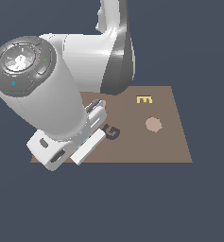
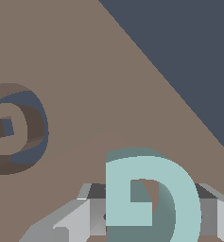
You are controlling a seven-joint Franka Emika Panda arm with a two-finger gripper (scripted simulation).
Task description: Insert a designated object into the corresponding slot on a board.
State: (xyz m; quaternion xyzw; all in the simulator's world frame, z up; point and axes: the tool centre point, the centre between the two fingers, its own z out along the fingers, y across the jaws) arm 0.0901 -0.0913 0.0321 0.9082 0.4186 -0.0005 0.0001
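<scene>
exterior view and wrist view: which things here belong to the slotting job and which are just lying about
Job:
teal G block, between the fingers of the gripper
dark G-shaped recess
brown board

Lying about:
yellow E block
pale round-ish piece

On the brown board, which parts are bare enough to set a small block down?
On the flat brown board, the strip along the exterior view's right edge, beyond the yellow E-shaped block and pale octagon, is bare. The exterior view's left is crowded by the arm beside the dark G-shaped recess.
</scene>
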